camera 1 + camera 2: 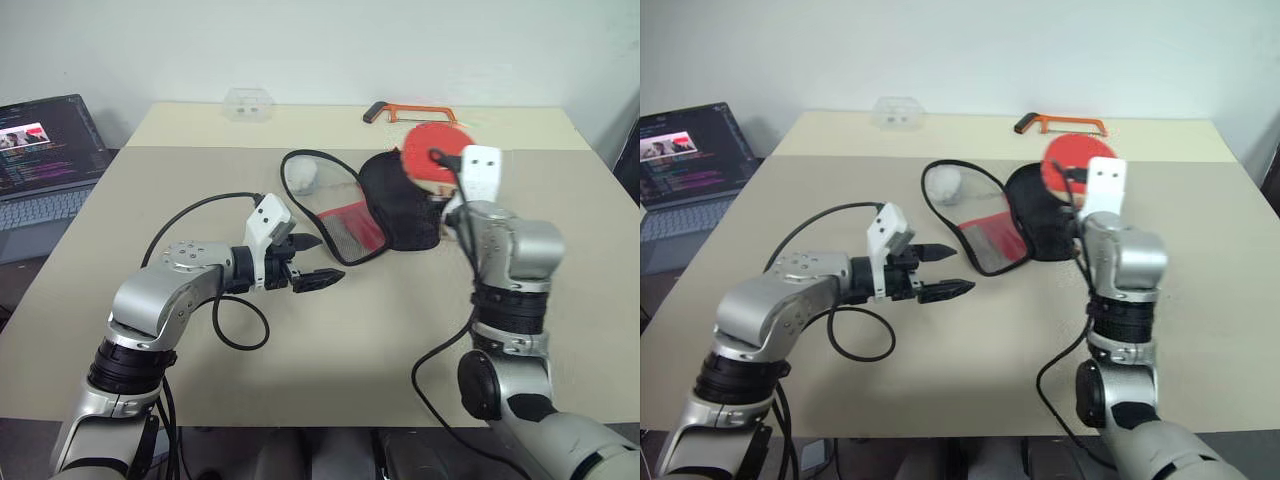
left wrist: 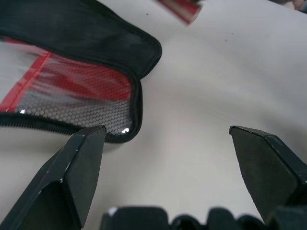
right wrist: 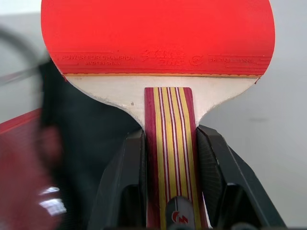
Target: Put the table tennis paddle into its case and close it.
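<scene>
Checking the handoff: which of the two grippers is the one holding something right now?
The right gripper: its jaws clamp the striped handle of the table tennis paddle, held over the case. The left gripper hangs open, holding nothing.

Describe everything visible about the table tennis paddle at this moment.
The table tennis paddle has a round red rubber blade printed with faint lettering, a pale bare wood throat below it, and a handle striped in red and yellow. The right gripper is shut on the handle, one black finger on each side. The blade is off the table, above the far side of the open case, not yet inside.
</scene>
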Available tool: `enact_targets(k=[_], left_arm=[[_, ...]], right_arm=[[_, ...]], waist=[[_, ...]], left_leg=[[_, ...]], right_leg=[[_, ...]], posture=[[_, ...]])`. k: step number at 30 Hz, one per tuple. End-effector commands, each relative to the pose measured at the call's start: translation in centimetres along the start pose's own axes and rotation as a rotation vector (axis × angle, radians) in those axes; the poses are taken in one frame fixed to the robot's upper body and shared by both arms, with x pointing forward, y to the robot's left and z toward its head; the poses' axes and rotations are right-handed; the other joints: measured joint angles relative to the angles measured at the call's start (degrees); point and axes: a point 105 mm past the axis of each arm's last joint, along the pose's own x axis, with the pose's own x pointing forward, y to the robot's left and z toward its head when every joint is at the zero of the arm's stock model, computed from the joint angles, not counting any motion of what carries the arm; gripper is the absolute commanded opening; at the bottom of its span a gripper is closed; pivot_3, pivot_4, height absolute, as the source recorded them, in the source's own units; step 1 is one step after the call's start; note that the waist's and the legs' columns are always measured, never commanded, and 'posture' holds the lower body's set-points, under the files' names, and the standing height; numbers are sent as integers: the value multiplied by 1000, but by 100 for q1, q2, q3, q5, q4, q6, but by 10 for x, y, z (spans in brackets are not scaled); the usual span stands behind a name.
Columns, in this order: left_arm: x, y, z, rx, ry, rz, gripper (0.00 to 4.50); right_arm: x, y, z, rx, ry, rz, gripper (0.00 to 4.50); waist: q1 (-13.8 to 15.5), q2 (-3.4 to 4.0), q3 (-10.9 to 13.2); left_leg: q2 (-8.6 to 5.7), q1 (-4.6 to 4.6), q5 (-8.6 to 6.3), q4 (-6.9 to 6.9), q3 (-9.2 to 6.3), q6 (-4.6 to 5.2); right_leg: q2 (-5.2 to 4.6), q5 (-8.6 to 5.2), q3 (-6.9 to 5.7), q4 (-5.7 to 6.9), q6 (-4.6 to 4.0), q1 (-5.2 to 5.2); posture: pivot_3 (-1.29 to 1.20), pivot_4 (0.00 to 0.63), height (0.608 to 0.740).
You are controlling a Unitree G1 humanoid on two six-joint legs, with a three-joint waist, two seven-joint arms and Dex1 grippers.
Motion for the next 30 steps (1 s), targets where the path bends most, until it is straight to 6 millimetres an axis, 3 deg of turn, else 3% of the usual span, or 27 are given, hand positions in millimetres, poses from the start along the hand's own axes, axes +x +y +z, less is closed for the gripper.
enact_targets(k=[1,11,20,30], left_arm=[[-2,0,10,32,-32,12,4500],[-7,-3,7,24,-28,36,4500],[-11,-7,5,20,-20,58,4500],[-15,-11,5,16,-17,73,4500]], right_arm=[[3,19,26,-28,-107,56,1094],[33,27,23,-90,-101,73,1094],[58,32,5,-109,-62,62,1094],[67,22,3,-117,-60,21,1094]], waist=[[6,0,0],[-9,0,0],[-27,0,0],[-23,0,0]], left_leg=[[-1,-1,0,1,0,0],[0,-8,0,1,-5,0],[1,-8,0,2,-3,-1],[3,-7,3,3,-6,-5]], right_leg=[[-1,0,-1,-1,0,0],[-3,0,-5,-2,0,-4],[-3,0,-4,-1,-1,-5],[-6,0,-7,1,-1,-4]], posture=[[0,150,740],[0,150,740],[0,150,740],[0,150,740]])
